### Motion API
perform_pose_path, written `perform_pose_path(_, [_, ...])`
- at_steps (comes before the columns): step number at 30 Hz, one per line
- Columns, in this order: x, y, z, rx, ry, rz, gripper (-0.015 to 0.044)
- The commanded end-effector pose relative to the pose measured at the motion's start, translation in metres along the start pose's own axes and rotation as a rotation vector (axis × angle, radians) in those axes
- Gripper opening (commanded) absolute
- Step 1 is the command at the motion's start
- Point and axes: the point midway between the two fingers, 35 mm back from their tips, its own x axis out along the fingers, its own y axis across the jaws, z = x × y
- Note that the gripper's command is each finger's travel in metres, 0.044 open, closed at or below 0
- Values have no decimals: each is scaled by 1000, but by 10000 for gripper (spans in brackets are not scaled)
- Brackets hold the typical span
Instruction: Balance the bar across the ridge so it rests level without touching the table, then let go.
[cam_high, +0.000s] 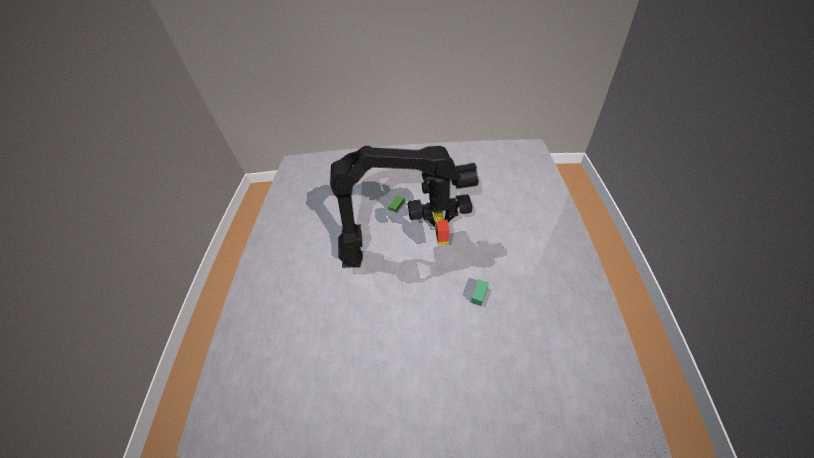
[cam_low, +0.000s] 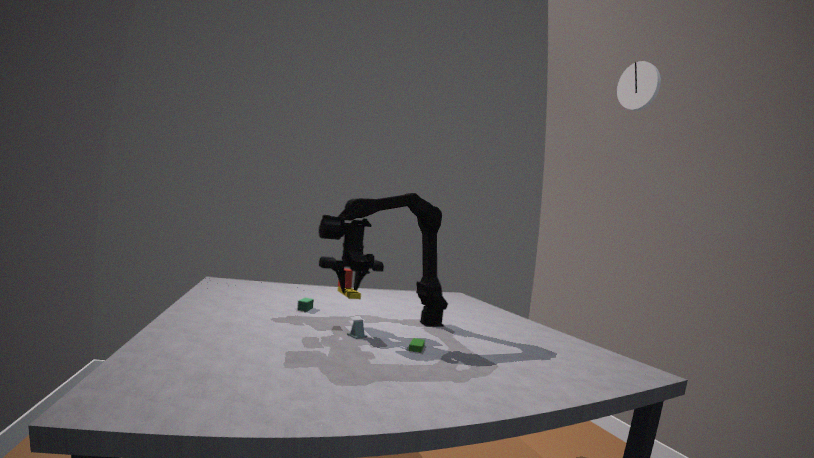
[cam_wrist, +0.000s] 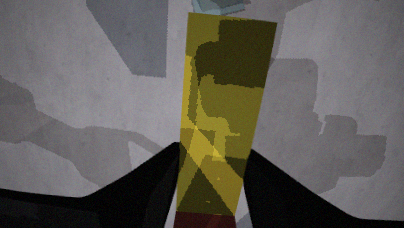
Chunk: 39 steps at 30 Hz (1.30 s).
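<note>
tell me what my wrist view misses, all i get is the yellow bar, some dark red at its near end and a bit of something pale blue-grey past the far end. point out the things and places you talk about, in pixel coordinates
Observer: That dark red is a red block (cam_high: 442, 230) (cam_low: 348, 277) (cam_wrist: 205, 220), standing up from one end of the long yellow bar (cam_high: 443, 243) (cam_low: 354, 295) (cam_wrist: 225, 110).
Operator: and the pale thing, is the bar on it yet
Observer: No. The exterior view shows a pale blue-grey tapered ridge (cam_low: 357, 328) (cam_wrist: 217, 7) standing on the table, the bar held above it in the claw (cam_low: 351, 290) (cam_wrist: 212, 153).
</note>
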Motion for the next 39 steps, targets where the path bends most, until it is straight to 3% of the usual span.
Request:
perform_pose_path(1, [-2, -3, 17, -43, -4, -6, 0])
perform_pose_path(28, [-1, 12, 118, -331, -14, -6, 0])
perform_pose_path(39, [8, 14, 123, -342, -14, -6, 0])
